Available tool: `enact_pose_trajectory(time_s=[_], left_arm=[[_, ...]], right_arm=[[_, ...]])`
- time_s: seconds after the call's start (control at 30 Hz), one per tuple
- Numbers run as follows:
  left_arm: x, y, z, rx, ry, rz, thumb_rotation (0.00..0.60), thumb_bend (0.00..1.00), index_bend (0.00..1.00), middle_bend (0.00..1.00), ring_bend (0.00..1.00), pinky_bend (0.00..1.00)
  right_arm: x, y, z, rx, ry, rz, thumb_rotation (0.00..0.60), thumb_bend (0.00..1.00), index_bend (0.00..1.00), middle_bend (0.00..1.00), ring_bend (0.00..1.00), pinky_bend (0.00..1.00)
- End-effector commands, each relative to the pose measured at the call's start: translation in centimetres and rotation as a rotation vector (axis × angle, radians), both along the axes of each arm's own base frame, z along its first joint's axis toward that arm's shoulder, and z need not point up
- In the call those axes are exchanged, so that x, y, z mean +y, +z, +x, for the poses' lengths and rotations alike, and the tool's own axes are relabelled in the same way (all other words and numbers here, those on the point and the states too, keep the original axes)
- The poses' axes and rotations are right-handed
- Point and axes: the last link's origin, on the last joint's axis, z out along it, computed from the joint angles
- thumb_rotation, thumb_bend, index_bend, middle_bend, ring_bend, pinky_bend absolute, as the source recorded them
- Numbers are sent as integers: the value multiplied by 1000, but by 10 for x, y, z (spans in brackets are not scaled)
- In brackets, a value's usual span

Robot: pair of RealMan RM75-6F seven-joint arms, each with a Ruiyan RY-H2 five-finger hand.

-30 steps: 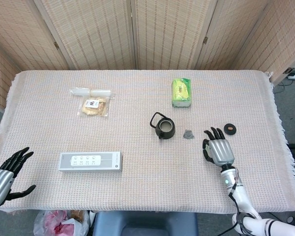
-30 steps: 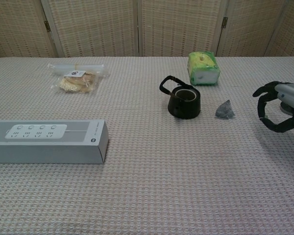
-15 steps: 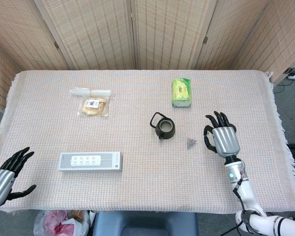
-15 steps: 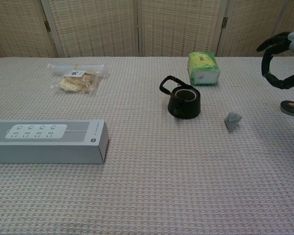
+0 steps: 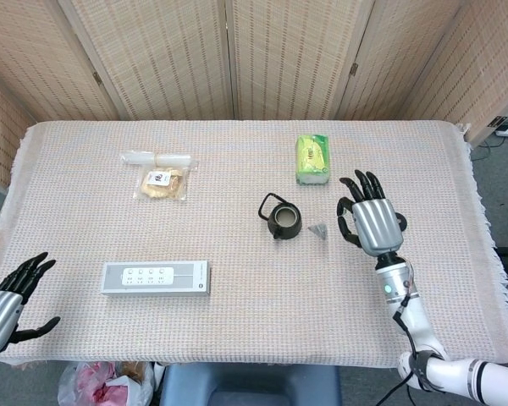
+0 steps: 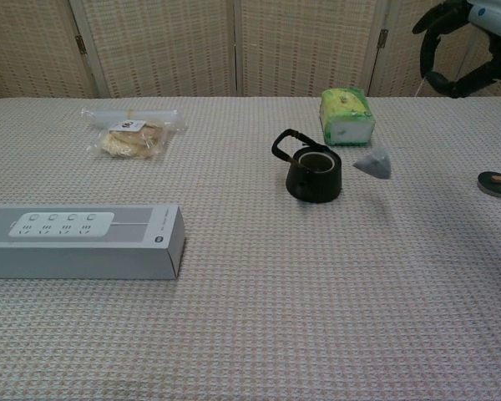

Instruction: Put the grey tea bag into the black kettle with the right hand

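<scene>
The black kettle [image 5: 284, 222] [image 6: 314, 175] stands open-topped at the table's middle, its handle tipped back to the left. Just right of it the grey tea bag [image 5: 318, 229] [image 6: 373, 164] hangs in the air by a thin string, about level with the kettle's rim. My right hand [image 5: 368, 222] [image 6: 459, 42] is raised well above the table, to the right of the kettle, and holds the string with its fingers curled. My left hand [image 5: 8, 309] rests at the near left edge with its fingers spread and holds nothing.
A small black round lid [image 6: 496, 183] lies on the cloth to the right. A green tissue pack [image 5: 312, 159] [image 6: 346, 117] sits behind the kettle. A white power strip box [image 5: 155, 277] and a snack bag [image 5: 161, 182] lie to the left.
My right hand rose from the table and moved left toward the kettle. The tea bag lifted off the cloth and swung closer to the kettle. The left hand stayed put.
</scene>
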Motion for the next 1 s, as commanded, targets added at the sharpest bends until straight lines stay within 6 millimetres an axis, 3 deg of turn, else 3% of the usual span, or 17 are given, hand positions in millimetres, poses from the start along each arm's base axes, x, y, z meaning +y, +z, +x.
enact_pose_trajectory(time_s=[0.03, 0.33, 0.6, 1.0], left_arm=[[1, 0, 0, -1, 2, -3, 600, 268, 0, 0, 0, 184], [4, 2, -5, -6, 7, -10, 600, 269, 0, 0, 0, 184], [6, 0, -8, 2, 23, -15, 600, 269, 0, 0, 0, 184], [8, 2, -10, -2, 39, -14, 600, 268, 0, 0, 0, 184]], right_arm=[[-5, 3, 11, -10, 16, -12, 600, 450, 653, 171, 0, 0], [-26, -2, 31, -20, 22, 1, 600, 450, 653, 171, 0, 0], [-46, -14, 32, -22, -1, 39, 600, 450, 653, 171, 0, 0], [-59, -24, 41, -22, 12, 48, 600, 450, 653, 171, 0, 0]])
